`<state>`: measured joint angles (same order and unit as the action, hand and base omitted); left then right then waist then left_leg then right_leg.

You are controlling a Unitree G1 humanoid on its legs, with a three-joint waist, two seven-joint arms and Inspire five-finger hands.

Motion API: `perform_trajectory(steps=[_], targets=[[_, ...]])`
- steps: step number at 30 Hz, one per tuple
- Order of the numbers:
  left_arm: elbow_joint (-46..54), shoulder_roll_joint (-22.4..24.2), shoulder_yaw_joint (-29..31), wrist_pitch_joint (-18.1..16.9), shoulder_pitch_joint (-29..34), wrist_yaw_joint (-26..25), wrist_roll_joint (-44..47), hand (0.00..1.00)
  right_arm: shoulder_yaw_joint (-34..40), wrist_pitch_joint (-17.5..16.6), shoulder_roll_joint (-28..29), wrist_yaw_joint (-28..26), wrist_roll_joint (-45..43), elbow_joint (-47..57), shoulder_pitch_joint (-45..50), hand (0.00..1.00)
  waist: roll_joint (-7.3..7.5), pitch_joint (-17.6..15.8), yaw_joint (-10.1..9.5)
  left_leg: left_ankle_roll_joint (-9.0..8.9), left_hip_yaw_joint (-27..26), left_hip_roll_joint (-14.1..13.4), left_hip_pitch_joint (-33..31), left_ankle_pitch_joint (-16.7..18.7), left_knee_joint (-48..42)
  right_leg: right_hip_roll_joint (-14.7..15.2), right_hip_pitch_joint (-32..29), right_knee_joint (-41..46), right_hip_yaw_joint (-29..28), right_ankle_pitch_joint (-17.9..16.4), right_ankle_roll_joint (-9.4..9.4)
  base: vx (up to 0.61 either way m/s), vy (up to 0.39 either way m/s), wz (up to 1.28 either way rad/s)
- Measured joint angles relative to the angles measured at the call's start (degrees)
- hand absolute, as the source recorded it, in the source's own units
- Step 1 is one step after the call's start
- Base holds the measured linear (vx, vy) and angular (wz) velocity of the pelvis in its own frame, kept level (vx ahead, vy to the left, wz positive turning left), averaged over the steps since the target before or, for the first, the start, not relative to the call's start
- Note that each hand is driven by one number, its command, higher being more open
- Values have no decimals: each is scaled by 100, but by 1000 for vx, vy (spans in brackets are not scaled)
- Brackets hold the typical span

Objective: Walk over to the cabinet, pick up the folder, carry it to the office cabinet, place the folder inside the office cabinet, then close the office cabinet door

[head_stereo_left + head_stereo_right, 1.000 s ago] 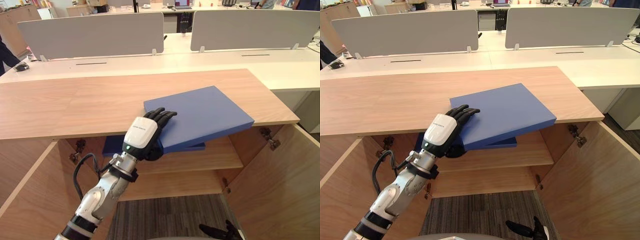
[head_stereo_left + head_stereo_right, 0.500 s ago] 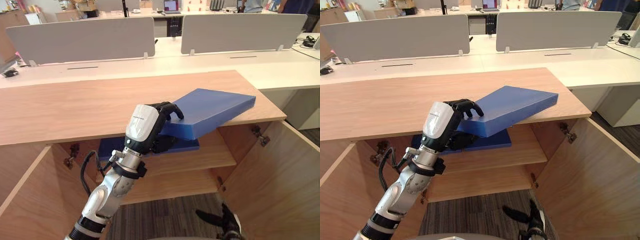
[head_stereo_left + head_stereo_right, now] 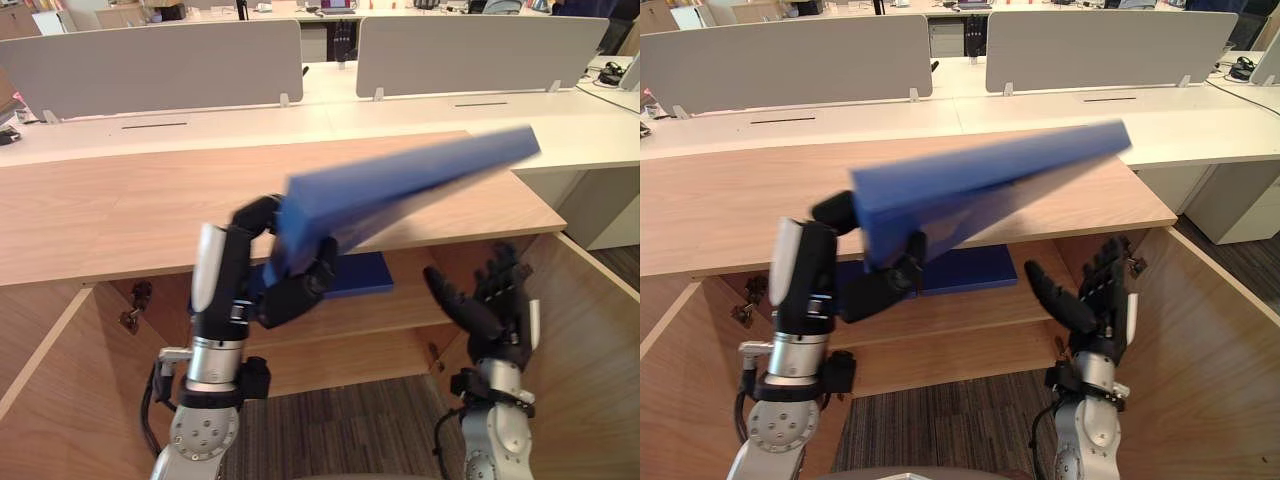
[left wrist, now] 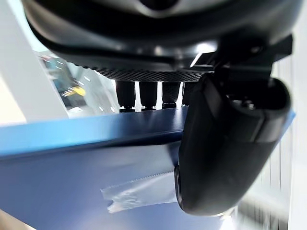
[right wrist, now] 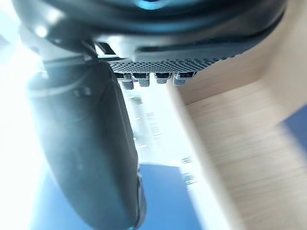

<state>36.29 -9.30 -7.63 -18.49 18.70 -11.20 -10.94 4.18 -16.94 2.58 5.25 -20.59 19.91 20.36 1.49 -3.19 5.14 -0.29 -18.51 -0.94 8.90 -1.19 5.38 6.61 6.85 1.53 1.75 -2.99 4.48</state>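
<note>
The cabinet doors stand open. A second folder lies on the upper shelf. Bare wood shows to its right.

A blue folder lies on the cabinet shelf.

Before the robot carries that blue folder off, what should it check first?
1. Left hand curled round the flat blue folder: ok.
2. Folder raised off the light wooden cabinet top, tilted: ok.
3. Right hand open, apart from the folder, free to support it: ok.
4. Grip firm enough for walking: cannot tell.
5. Wooden cabinet door open: ok.
6. Shelf space beside the second blue folder lying inside: ok.
</note>
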Motion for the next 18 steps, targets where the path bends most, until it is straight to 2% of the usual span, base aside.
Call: perform_trajectory(steps=[5,8,13,18], targets=[[204,215,156,-3,2,241,1549,0,-193,-121,-238,-396,-436,680,-33,100,3,-1,-88,1,32,-1,-27,0,-7,4,9,5,10,11,18,-4,-19,3],[226,192,70,-13,-3,553,2346,0,-696,-121,-512,-572,-527,741,-461,100,2,-1,-106,8,46,-21,-30,-5,7,10,10,19,16,21,33,-28,-21,1],[220,122,-293,-10,-164,893,2993,0,-1558,-130,-873,-777,-736,719,-1286,100,-1,1,-147,33,62,-14,-27,-22,9,23,2,63,19,40,64,-39,-13,2],[77,145,-168,-1,-397,890,3592,0,-1647,-251,-1001,-926,-973,139,-1931,100,-11,3,-239,78,67,1,-27,-55,10,37,-1,70,25,104,82,-24,-1,1]])
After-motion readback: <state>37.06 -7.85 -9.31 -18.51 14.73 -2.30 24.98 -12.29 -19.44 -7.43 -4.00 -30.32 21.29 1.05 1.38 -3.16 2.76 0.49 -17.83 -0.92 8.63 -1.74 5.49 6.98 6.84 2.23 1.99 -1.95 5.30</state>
